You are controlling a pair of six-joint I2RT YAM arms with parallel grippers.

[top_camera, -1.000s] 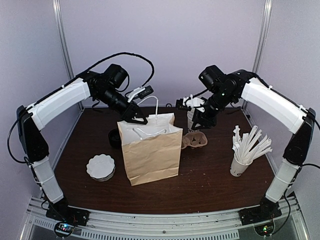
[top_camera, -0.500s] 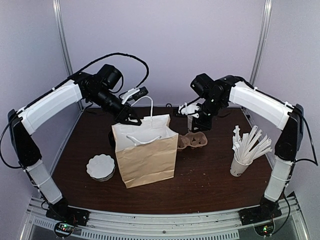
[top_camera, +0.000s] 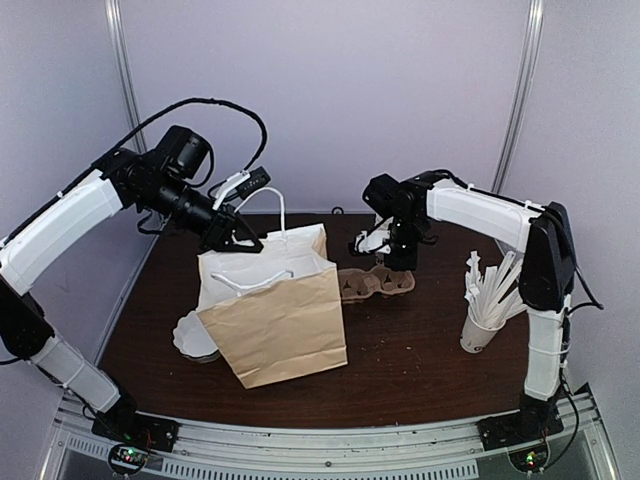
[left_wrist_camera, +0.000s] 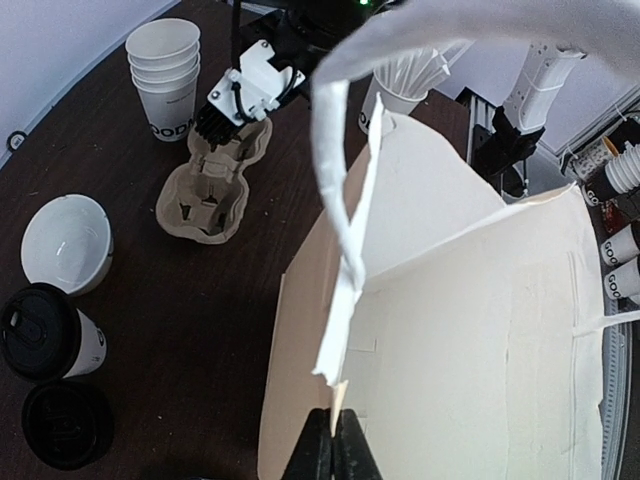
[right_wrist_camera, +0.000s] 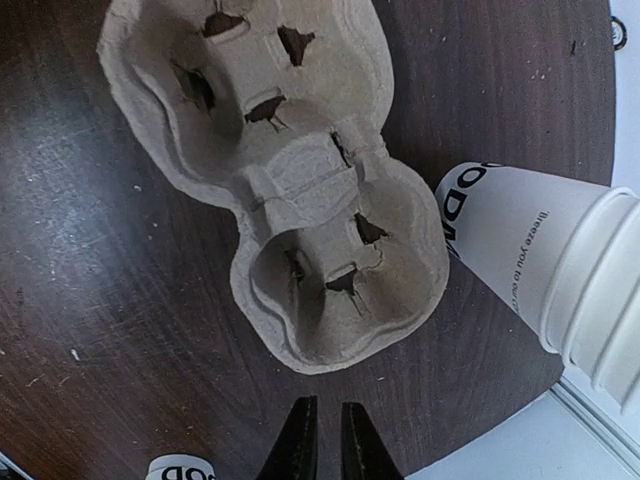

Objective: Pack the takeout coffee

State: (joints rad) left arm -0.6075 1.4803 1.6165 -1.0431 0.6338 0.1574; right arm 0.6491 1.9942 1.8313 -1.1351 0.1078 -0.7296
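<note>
The takeout coffee (left_wrist_camera: 48, 333), a white cup with a black lid, stands on the table left of the brown paper bag (top_camera: 272, 318); the top view hides it behind the bag. My left gripper (left_wrist_camera: 332, 442) is shut on the bag's (left_wrist_camera: 480, 330) rim beside its white handle (left_wrist_camera: 335, 150), and the bag leans left. My right gripper (right_wrist_camera: 320, 442) hangs just off the end of the pulp cup carrier (right_wrist_camera: 275, 180), its jaws a narrow gap apart with nothing between them. From above, the right gripper (top_camera: 384, 246) sits over the carrier (top_camera: 376, 283).
A nested stack of white cups (left_wrist_camera: 166, 72) stands beyond the carrier (left_wrist_camera: 214, 186). A white bowl-shaped piece (left_wrist_camera: 65, 240) and a loose black lid (left_wrist_camera: 64, 425) lie near the coffee. A cup of paper-wrapped sticks (top_camera: 484, 318) stands at the right.
The left gripper shut on the bag's rim and dragged the bag left, tilting it. The right gripper came down toward the carrier while its jaws narrowed.
</note>
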